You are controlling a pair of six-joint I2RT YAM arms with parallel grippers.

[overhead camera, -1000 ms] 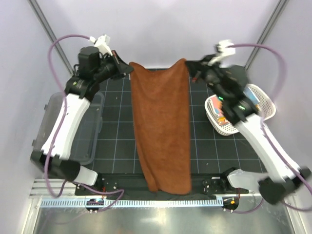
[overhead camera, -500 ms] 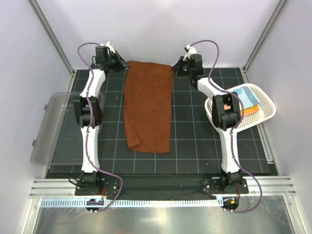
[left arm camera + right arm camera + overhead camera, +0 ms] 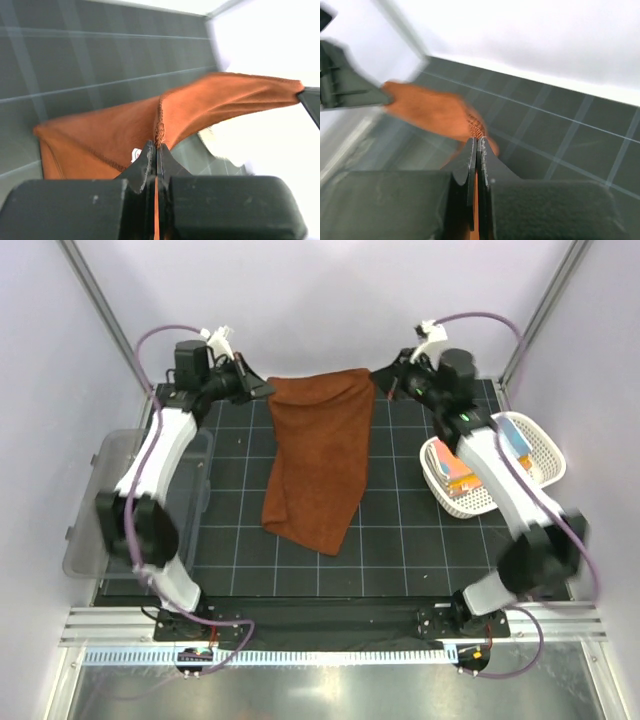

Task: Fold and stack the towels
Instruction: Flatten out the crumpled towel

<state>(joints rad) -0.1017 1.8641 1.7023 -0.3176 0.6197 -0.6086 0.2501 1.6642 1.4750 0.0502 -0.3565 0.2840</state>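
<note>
Left gripper (image 3: pixel 262 390) is clamping shut on the far-left corner of the rust-brown towel (image 3: pixel 318 455). Right gripper (image 3: pixel 386 383) is pinching the far-right corner the same way. In both wrist views the stitched hem is sitting between closed fingertips.

The towel's top edge is hanging stretched between the two grippers, above the far edge of the table. The rest is draping down toward the arm bases, with its lower end lying skewed on the black gridded mat (image 3: pixel 420 540), near the centre.

A white perforated basket (image 3: pixel 553 462) is sitting at the mat's right edge, holding folded cloths (image 3: pixel 457 468), orange and light blue. A clear bin (image 3: pixel 85 530) is overhanging the mat's left edge.

Pale walls are enclosing the cell on three sides. Aluminium posts (image 3: pixel 95 295) are standing at the far corners. A metal rail (image 3: pixel 100 625) is running along the near edge.
</note>
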